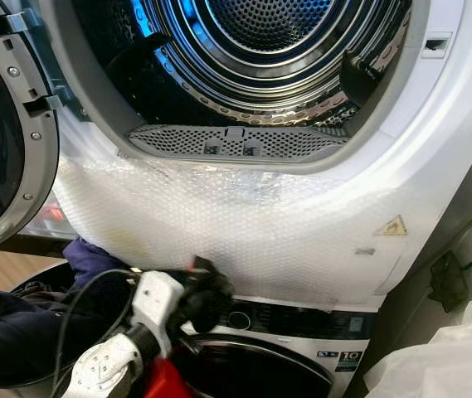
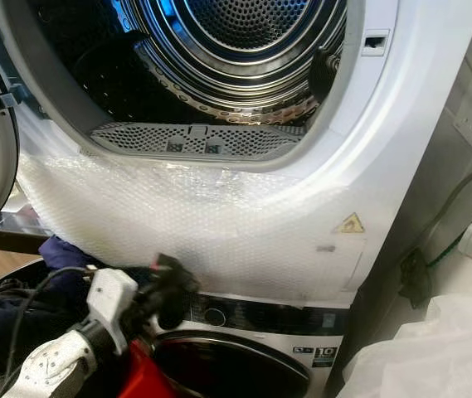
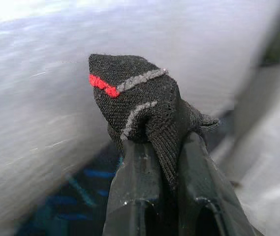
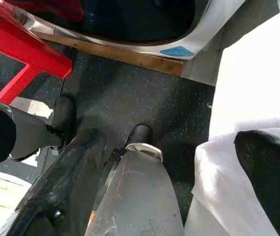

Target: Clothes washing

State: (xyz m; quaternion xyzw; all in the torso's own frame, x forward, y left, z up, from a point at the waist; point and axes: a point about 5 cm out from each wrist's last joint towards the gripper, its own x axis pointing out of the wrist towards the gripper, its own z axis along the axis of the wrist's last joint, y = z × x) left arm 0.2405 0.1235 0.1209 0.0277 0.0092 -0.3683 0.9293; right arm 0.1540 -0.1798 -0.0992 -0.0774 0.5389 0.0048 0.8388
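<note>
While the left gripper [image 3: 167,147] clamps a black sock [image 3: 140,105] below the dryer [image 1: 318,207], the right gripper [image 4: 179,182] hangs spread

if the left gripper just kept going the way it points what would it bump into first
Most likely the bubble wrap taped over the white front of the upper machine. The left gripper, shut on a black sock, points up at that panel, below the open drum. Depth is hard to judge.

Black sock [image 3: 144,105] with red and grey stripes.
Bunched up, pinched between the left gripper's [image 3: 167,147] two black fingers, poking out past their tips.
</note>
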